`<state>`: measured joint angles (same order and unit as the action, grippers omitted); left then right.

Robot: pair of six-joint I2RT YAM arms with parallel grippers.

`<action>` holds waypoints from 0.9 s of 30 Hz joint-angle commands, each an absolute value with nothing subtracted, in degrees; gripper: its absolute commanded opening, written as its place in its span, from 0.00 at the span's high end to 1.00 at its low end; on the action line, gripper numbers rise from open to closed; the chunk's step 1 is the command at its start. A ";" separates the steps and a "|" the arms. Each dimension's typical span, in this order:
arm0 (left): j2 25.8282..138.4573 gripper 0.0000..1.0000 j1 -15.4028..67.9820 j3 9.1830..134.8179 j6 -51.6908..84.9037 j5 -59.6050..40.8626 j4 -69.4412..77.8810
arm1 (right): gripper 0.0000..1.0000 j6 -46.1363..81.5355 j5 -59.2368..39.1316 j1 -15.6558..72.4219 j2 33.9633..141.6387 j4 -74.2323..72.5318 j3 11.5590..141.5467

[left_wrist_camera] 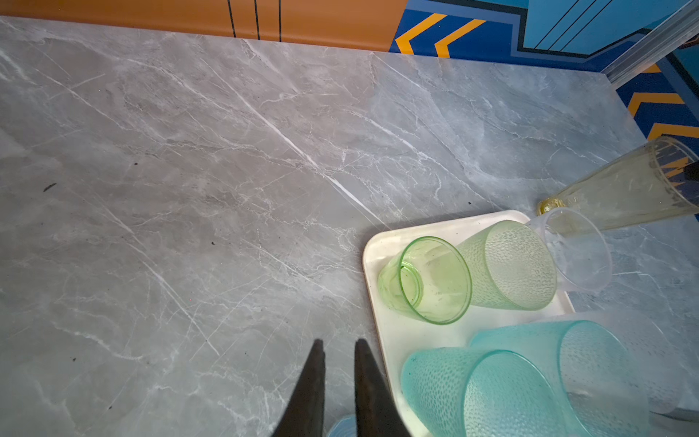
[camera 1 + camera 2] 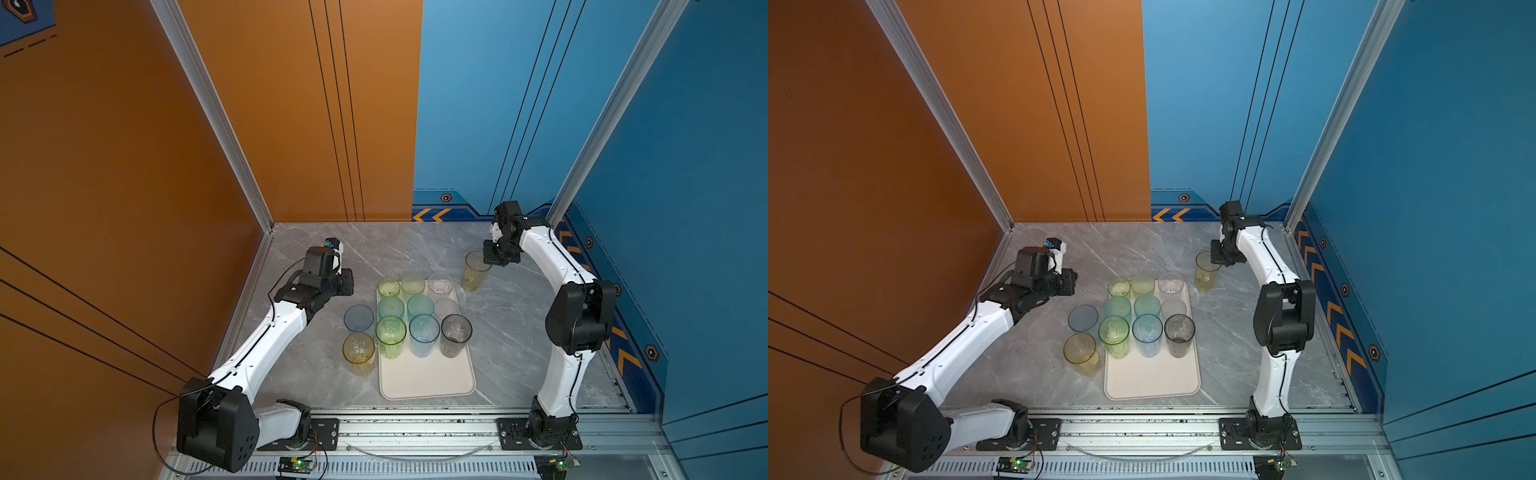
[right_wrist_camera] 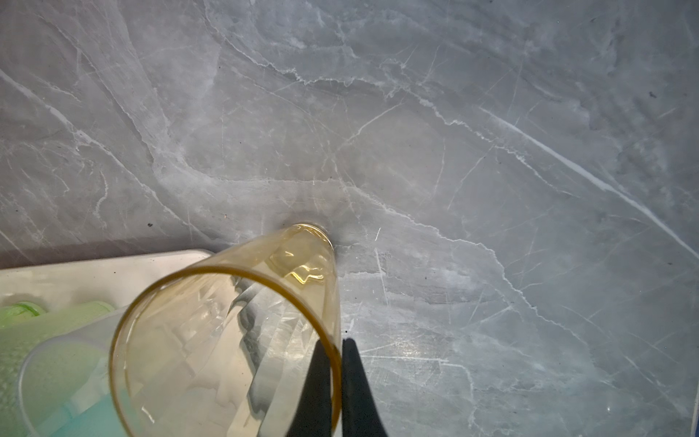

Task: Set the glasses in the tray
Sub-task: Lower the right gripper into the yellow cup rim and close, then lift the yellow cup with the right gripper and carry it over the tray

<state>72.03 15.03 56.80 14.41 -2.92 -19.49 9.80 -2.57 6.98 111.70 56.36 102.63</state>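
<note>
The cream tray (image 2: 428, 374) (image 2: 1150, 374) lies mid-table with several glasses standing in rows at its far end, among them green (image 2: 390, 332), teal (image 2: 419, 305) and smoky grey (image 2: 456, 330). A blue glass (image 2: 358, 318) and a yellow glass (image 2: 358, 351) stand on the table just left of the tray. Behind the tray's right corner stands an amber glass (image 2: 475, 272) (image 3: 227, 321); my right gripper (image 2: 488, 259) (image 3: 334, 340) is shut on its rim, one finger inside and one outside. My left gripper (image 2: 347, 284) (image 1: 338, 342) hangs above the table beside the tray's left edge, narrowly open and holding nothing.
Orange wall on the left and blue walls at the back and right box in the marble table (image 2: 316, 374). An aluminium rail (image 2: 415, 428) with both arm bases runs along the front. The near third of the tray is bare.
</note>
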 commanded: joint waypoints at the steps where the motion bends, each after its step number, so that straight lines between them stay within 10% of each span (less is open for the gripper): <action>1: 71.06 0.83 14.83 56.16 13.79 -4.18 -19.86 | 1.00 8.70 -0.57 7.56 106.35 57.05 100.40; 15: 69.86 0.83 16.61 56.03 13.45 -2.55 -22.51 | 1.00 6.28 -4.31 12.18 81.24 56.42 93.96; 27: 69.02 0.83 15.85 57.66 12.48 -1.99 -26.47 | 0.99 3.59 1.01 36.23 66.84 65.99 97.18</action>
<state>70.43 16.16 56.58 13.50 -3.03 -24.16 4.84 -1.21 32.21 68.51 62.33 95.44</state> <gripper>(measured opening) 0.171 0.048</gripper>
